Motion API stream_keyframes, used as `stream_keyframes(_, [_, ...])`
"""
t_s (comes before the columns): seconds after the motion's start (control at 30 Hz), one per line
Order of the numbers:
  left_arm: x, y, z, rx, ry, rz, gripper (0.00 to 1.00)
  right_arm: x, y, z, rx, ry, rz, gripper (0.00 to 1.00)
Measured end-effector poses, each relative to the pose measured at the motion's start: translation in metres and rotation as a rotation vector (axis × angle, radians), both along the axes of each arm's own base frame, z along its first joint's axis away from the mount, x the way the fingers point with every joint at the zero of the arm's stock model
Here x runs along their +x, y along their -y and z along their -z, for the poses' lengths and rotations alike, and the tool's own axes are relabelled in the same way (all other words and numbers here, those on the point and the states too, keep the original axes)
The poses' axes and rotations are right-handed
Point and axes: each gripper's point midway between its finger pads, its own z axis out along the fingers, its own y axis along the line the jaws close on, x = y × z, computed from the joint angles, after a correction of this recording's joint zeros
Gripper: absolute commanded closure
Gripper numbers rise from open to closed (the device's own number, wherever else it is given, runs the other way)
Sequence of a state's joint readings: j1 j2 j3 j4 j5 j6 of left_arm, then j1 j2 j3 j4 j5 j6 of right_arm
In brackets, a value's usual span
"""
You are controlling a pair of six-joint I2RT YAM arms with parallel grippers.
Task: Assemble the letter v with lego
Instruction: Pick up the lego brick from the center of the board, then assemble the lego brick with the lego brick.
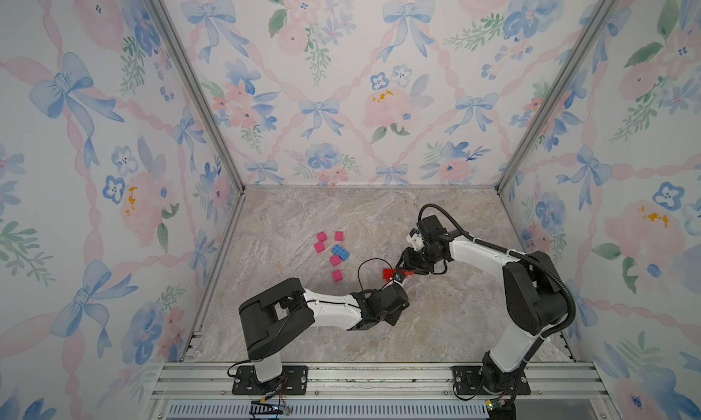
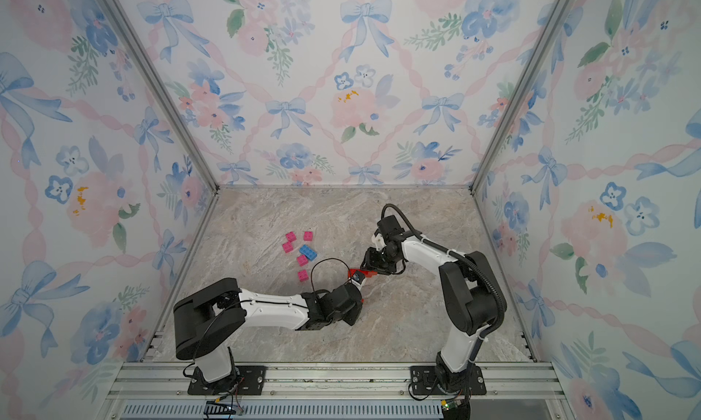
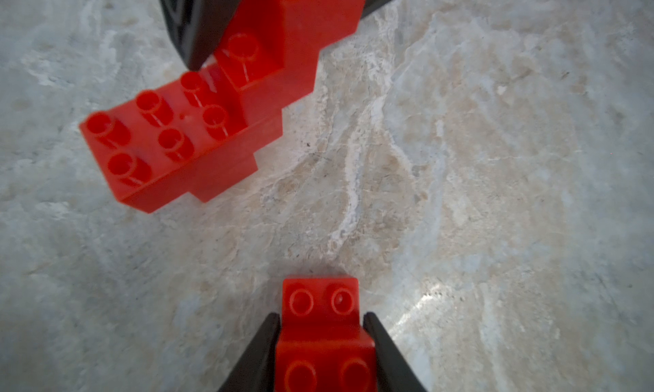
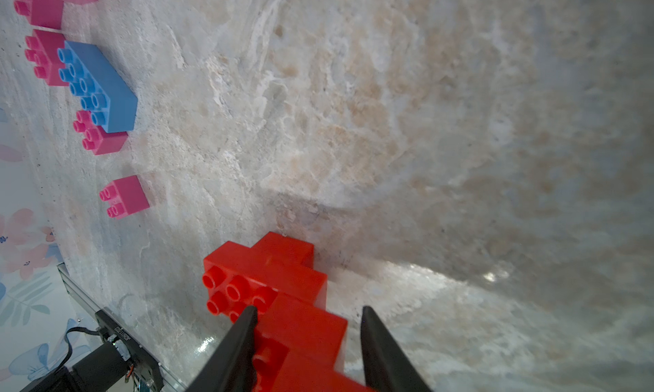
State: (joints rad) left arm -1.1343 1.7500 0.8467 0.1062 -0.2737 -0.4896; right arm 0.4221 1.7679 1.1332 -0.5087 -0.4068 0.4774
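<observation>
A stepped stack of red lego is in my right gripper, which is part open around its near end, low over the marble floor. My left gripper is shut on a second red lego piece with two stepped studded faces. This piece sits apart from the stack, with bare floor between them. In both top views the two grippers meet at mid-floor, the left gripper just in front of the right gripper, red lego showing between them.
Several loose pink bricks and one longer blue brick lie in a cluster left of the grippers. Floral walls close the cell on three sides. An aluminium rail carries both arm bases at the front.
</observation>
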Motion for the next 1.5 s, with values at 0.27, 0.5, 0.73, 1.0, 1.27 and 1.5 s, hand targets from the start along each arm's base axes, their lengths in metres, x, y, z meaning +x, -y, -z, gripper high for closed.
stream_keyframes(0.27, [0.003, -0.001, -0.012, -0.028, 0.012, -0.014, 0.75, 0.000, 0.000, 0.000, -0.002, 0.001, -0.005, 0.52])
stream_keyframes(0.5, [0.035, -0.017, -0.042, -0.096, 0.023, -0.026, 0.90, 0.001, -0.001, -0.001, -0.002, 0.009, -0.016, 0.52])
stream_keyframes(0.73, [0.069, -0.030, -0.092, -0.091, 0.134, 0.096, 1.00, 0.004, -0.002, -0.004, 0.000, 0.027, -0.033, 0.53])
stream_keyframes(1.0, [0.086, -0.022, -0.098, 0.021, 0.214, 0.308, 1.00, 0.006, -0.005, -0.003, -0.002, 0.031, -0.058, 0.53])
stream_keyframes(1.27, [0.093, -0.039, -0.084, 0.098, 0.234, 0.492, 1.00, 0.008, -0.010, -0.006, -0.003, 0.042, -0.086, 0.55])
stream_keyframes(1.5, [0.085, -0.040, -0.079, 0.177, 0.306, 0.675, 1.00, 0.007, -0.010, -0.006, -0.001, 0.041, -0.089, 0.56])
